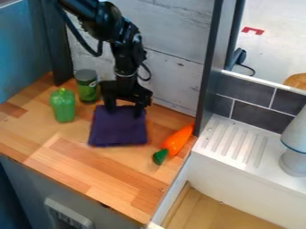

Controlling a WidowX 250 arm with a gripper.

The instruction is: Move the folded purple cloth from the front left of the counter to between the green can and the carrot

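In the camera view, the black end effector [125, 108] is hanging over the far edge of a dark purple cloth [118, 129], its two fingers standing wide apart and pointing down, so it is released. Whether the fingertips are touching the fabric cannot be told. The cloth is lying flat, roughly square, on the wooden counter [78, 163]. Toward the picture's left, a green can with a grey lid [88, 87] is standing upright near the end effector, and a glossy green bell pepper [62, 106] is standing in front of the can, well apart from the cloth. On the cloth's other side, an orange carrot with a dark green top [177, 141] is lying at a slant near the counter's edge. Beyond that edge, a white ridged drainboard [233, 144] is running below dark grey tiles [254, 117].
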